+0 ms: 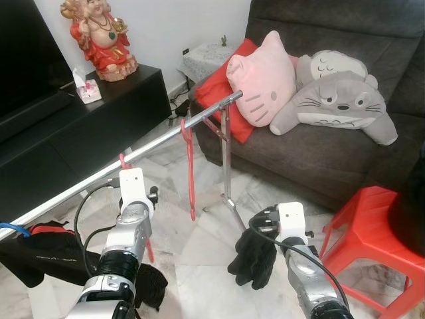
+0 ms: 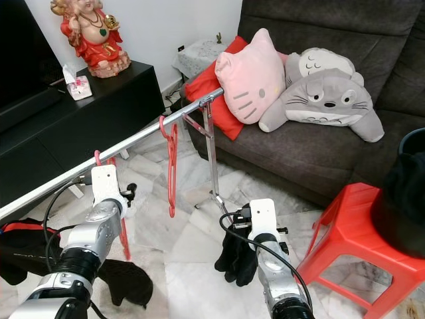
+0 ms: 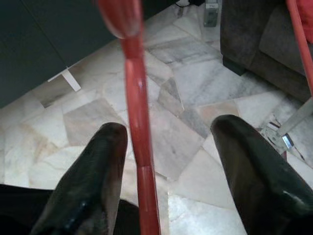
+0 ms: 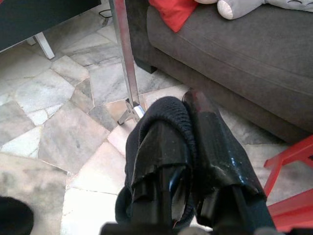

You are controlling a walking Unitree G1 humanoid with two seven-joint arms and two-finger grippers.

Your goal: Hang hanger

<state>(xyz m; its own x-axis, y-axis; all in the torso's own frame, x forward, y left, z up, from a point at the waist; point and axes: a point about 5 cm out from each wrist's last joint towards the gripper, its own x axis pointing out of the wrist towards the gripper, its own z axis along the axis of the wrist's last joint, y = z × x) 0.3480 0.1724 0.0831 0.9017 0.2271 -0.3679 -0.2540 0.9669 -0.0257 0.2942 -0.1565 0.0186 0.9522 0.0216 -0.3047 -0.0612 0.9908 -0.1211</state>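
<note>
Right claw (image 4: 188, 142) clamps a black knitted cloth (image 1: 252, 258); left claw (image 3: 166, 161), fingers apart, straddles a red plastic hanger (image 3: 139, 147) hooked on the silver metal rail (image 1: 153, 141).

Rail (image 1: 133, 156) runs diagonally across the work zone, with 2 red hangers hooked on it: 1 (image 1: 190, 166) near the upright post (image 1: 227, 159), 1 (image 3: 139, 147) between the spread left gripper (image 3: 166, 161) fingers. Open rail is left between both hangers. Sofa (image 1: 332, 153) blocks beyond the post, red stool (image 1: 365, 232) blocks right, black cabinet (image 1: 80, 126) blocks left. Marble floor (image 1: 199, 252) between the arms is passable.
</note>
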